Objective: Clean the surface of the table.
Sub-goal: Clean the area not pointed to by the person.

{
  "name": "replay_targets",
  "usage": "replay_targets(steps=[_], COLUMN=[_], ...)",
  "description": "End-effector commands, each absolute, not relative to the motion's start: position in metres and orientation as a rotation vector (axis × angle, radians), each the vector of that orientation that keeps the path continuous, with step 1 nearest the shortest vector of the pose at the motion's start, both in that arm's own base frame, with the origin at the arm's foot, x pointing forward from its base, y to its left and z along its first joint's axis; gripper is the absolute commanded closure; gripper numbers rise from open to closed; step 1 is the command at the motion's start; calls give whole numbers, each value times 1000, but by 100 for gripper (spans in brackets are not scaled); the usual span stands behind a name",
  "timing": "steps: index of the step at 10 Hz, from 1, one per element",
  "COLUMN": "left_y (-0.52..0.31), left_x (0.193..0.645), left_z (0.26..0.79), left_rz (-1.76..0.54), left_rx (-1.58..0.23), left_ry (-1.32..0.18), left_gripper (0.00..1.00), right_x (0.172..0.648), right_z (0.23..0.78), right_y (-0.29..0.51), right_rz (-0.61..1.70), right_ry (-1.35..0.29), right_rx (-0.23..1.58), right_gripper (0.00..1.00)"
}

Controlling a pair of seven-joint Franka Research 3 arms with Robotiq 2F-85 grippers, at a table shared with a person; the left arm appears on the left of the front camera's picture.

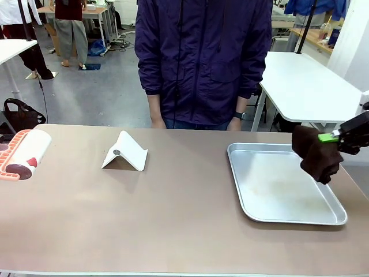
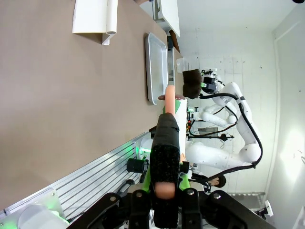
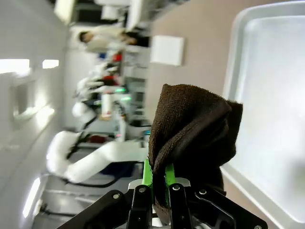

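The taupe-brown table [image 1: 173, 225] runs wide across the front view. At its left edge hangs in the air a lint roller [image 1: 23, 153], a white roll in an orange frame. The left wrist view looks along the roller's black foam handle [image 2: 164, 148], and my left gripper [image 2: 165, 185] is shut on it above the table's near edge [image 2: 57, 95]. My right gripper [image 1: 333, 137] hangs over the right rim of the metal tray, shut on a dark brown cloth [image 1: 314, 154]. In the right wrist view the cloth [image 3: 190, 129] bunches up from between the green pads of my right gripper [image 3: 158, 177].
A shiny metal tray [image 1: 242, 190] lies on the right of the table. A white folded stand [image 1: 124, 153] sits left of centre. A person in a dark jacket [image 1: 202, 57] stands at the far edge, hands down. White tables [image 1: 305, 86] stand behind.
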State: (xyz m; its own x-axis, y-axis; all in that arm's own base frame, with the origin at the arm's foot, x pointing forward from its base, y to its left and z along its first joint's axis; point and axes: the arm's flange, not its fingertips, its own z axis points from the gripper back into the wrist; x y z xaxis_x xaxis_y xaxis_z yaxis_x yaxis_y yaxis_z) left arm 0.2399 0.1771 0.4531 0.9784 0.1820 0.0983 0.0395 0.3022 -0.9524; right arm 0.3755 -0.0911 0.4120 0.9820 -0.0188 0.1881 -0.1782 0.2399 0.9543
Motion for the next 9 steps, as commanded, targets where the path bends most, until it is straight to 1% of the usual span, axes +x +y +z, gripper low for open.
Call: replay_targets(steps=[1, 2, 4, 6, 7, 9], left_y=[177, 177, 177, 177, 177, 177], left_x=[240, 240, 240, 240, 240, 240], left_z=[456, 456, 456, 456, 456, 456], left_rz=[104, 104, 104, 104, 104, 104], left_rx=[-1274, -1274, -1274, -1274, -1274, -1274], left_ry=[-207, -207, -207, -207, -207, -207], left_gripper=[78, 78, 78, 78, 78, 78], right_x=[348, 330, 306, 304, 310, 310], right_z=[426, 434, 434, 426, 433, 433], right_y=[-102, -110, -124, -123, -128, -128], right_rz=[134, 117, 107, 62, 90, 90], right_ry=[-244, -290, -297, -316, -291, -291], right_rx=[1435, 1432, 1430, 1399, 1424, 1424], right_gripper=[89, 89, 89, 89, 89, 89])
